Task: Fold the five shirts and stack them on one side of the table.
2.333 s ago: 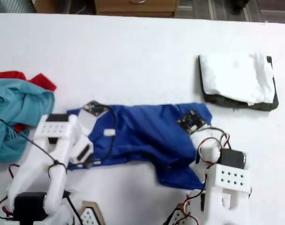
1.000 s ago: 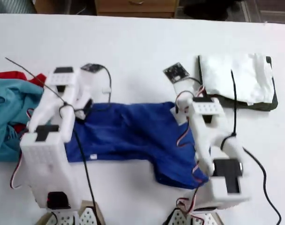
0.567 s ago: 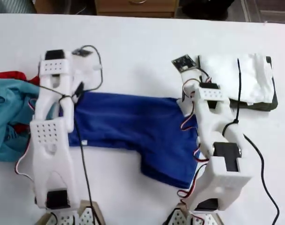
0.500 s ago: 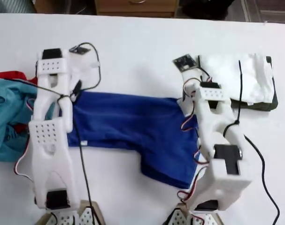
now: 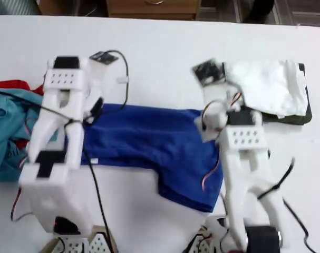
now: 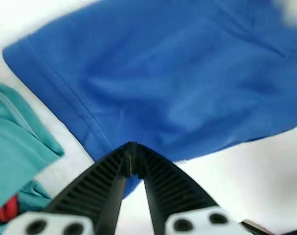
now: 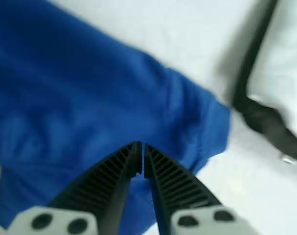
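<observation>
Surface came first in size: the white surface (image 5: 165,47) carried everything we saw. Across its middle lay the royal-blue cotton shirt (image 5: 149,142), spread mostly flat. Its long side ran between the two arms, and one part of it reached toward the near edge beside the right arm.

The white plastic left arm (image 5: 57,137) stood over the shirt's end nearest the crumpled heap. The white plastic right arm (image 5: 246,158) stood over the opposite end, with red and black wires looping off it.

At the left arm's side of the surface a crumpled teal shirt (image 5: 4,132) lay bunched just beside the blue one. A red shirt (image 5: 12,86) showed at its far edge, partly under it. On the right arm's side sat a folded white shirt (image 5: 265,87) on top of a folded dark shirt (image 5: 294,118). The dark one's edge showed along the near and outer sides, and the pile lay near the blue shirt's corner but apart from it.

In the left wrist view the left jaws were pressed together at their tips above the blue shirt's (image 6: 177,78) hemmed edge, and we could see no cloth pinched between them. In the right wrist view the right jaws were likewise drawn together, but for a hairline gap, over the blue fabric (image 7: 89,98), gripping nothing that we could see.
</observation>
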